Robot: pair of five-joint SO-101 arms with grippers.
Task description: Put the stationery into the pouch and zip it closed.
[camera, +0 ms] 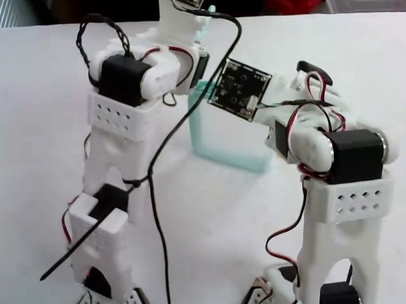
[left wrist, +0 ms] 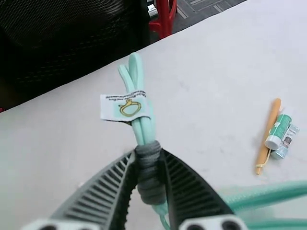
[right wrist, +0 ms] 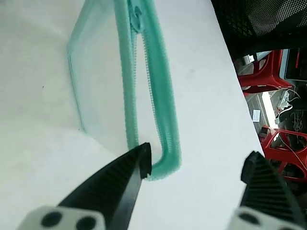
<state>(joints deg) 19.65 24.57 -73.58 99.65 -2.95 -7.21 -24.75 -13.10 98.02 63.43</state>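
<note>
1. Fingers [left wrist: 115,187] of the left gripper [left wrist: 147,155] are pressed together, pinching the grey fabric tab [left wrist: 148,177] at the root of a mint-green cord loop [left wrist: 138,86] that carries a white paper label [left wrist: 122,106].
2. Likely reason: the loop seems to hang off one end of the translucent mint-green zip pouch [right wrist: 96,72], so the pinch anchors that end and holds it up, giving a fixed point to work against.
3. Right gripper [right wrist: 197,160]: black ribbed fingers [right wrist: 120,182] spread wide, holding nothing. One tip sits at the end of the pouch's open zip rim [right wrist: 160,96], touching or just short of it — cannot tell which. The other tip is well clear, over the white table [right wrist: 206,57].
4. Judgement: it is placed to prop or spread the mouth from the opposite end.
5. In the high view the pouch [camera: 222,141] appears to stand on edge between the two arms. Mouth open, looks empty.
6. Stationery is outside: an orange pen [left wrist: 268,134] and a green-and-white stick tube [left wrist: 280,127] lie touching side by side on the table, apart from the pouch.
7. Task looks early — nothing loaded, zip open. Only the left gripper holds the pouch, so the right one would not have to let go to fetch the pen.
</note>
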